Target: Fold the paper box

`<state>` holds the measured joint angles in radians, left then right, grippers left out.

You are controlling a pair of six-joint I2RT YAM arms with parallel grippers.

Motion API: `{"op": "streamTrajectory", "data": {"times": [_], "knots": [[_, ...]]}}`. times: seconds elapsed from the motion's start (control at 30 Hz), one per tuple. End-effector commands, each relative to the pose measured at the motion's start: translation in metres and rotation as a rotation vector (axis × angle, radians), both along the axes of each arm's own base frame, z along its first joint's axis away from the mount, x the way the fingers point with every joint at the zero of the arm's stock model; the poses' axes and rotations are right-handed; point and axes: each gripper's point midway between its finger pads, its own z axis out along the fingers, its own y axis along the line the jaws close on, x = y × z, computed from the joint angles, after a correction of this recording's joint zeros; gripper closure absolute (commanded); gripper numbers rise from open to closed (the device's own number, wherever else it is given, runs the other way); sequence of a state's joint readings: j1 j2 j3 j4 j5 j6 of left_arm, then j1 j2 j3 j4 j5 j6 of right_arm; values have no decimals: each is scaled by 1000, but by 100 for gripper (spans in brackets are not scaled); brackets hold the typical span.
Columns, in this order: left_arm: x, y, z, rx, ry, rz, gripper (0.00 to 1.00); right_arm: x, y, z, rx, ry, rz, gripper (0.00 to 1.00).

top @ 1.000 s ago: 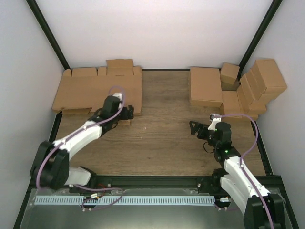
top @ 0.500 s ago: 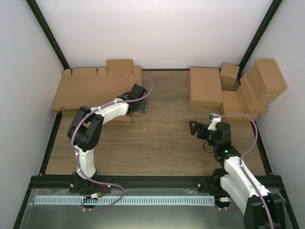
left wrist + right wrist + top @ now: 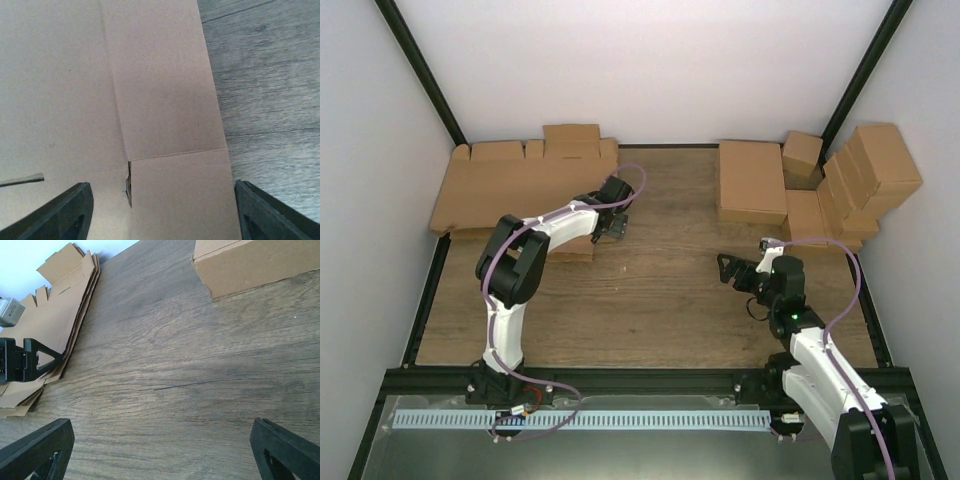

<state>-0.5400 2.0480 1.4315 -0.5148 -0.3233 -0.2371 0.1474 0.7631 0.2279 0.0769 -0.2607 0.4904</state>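
The paper box (image 3: 520,188) lay flat as the top sheet of the stack (image 3: 582,248) at the table's (image 3: 660,300) far left, its long axis running left to right. The left gripper (image 3: 612,224) hung over the sheet's right-hand edge, jaws spread wide across the end flap and gripping nothing. The right gripper (image 3: 728,268), also wide open and empty, sat well apart across the table, so the left arm was nearer. A second earlier the left gripper had been further left along the near edge.

Plain brown paper box (image 3: 160,100), grey-brown wood-grain table (image 3: 660,295)
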Motion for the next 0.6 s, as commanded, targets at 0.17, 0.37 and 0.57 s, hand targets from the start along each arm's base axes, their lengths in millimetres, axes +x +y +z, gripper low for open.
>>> {"op": "streamTrajectory", "data": {"times": [0.17, 0.37, 0.57], "knots": [[2, 18, 29, 49, -42, 64, 41, 4, 3, 11, -1, -34, 7, 0], [4, 23, 40, 66, -69, 74, 67, 4, 3, 11, 0, -32, 8, 0], [5, 29, 46, 102, -83, 86, 82, 4, 3, 11, -1, -33, 10, 0]]}}
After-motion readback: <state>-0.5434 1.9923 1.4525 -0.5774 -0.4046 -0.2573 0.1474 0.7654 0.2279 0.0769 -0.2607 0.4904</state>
